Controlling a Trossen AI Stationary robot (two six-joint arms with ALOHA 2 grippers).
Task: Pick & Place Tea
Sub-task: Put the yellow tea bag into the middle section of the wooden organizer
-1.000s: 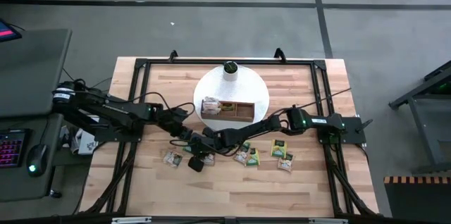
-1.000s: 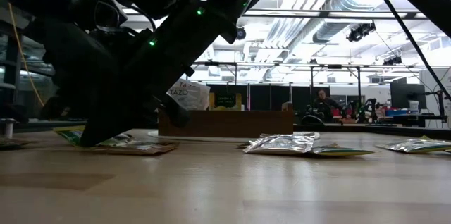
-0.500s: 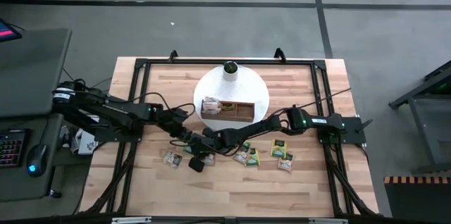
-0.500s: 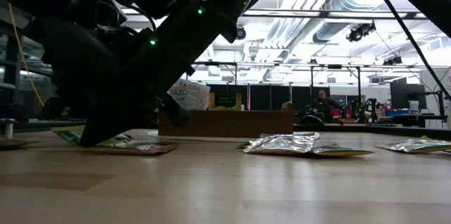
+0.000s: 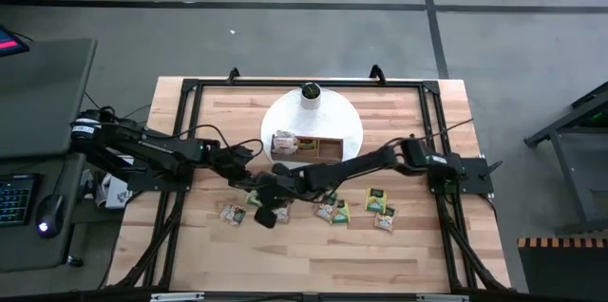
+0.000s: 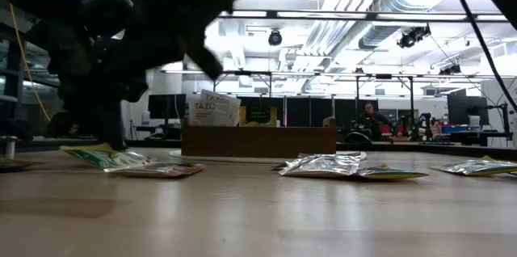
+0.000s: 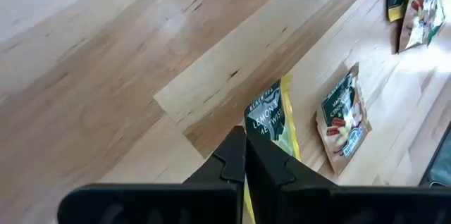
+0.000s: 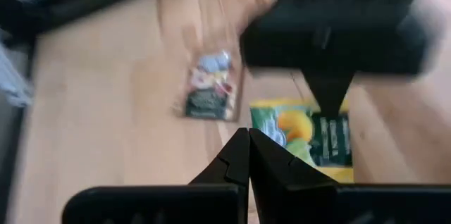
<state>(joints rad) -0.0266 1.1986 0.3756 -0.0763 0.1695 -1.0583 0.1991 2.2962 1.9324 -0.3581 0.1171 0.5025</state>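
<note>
Where sachets [image 5: 332, 210] crowd: bare boards [image 5: 313, 259] frontward

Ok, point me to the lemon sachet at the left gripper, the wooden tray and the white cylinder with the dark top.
lemon tea sachet [image 7: 271, 120]: left wrist view, on its green printed face.
wooden tray [image 5: 328, 153]: high view, on its right compartment.
white cylinder [image 5: 310, 92]: high view, on its dark top.

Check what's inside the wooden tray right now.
The wooden tray holds tea sachets standing at one end, a Tazo one readable in the low view. Its walls hide the compartment floors there.
</note>
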